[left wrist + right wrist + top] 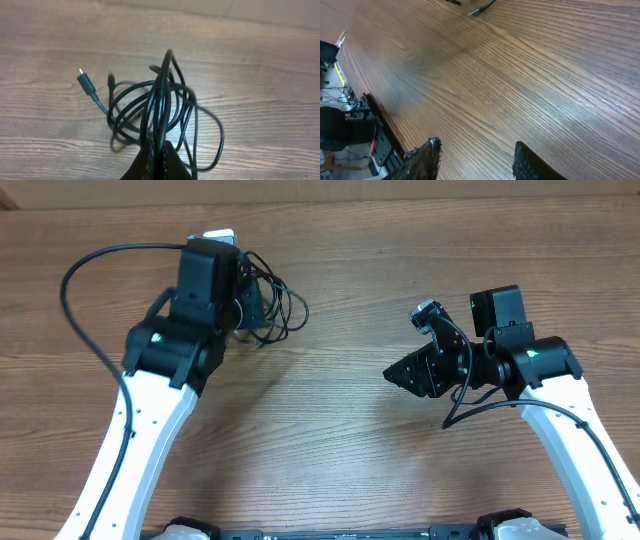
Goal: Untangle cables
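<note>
The cables [272,302] hang as a tangle of thin black loops above the wooden table at the back left. My left gripper [250,306] sits over the tangle's left side, mostly hidden under its own wrist. In the left wrist view the cables [165,107] rise in a bunch, and my left gripper [159,149] is shut on several strands. One plug end [85,83] sticks out to the left. My right gripper [397,376] is at mid right, well away from the tangle. It is open over bare wood [476,150]. A silver-tipped plug [479,10] shows far off.
The left arm's thick black wire [78,300] loops out over the table's left part. The right arm's wire [468,406] hangs beside its wrist. In the right wrist view the table edge [357,85] runs along the left, with a black frame and gear [355,127] beyond it.
</note>
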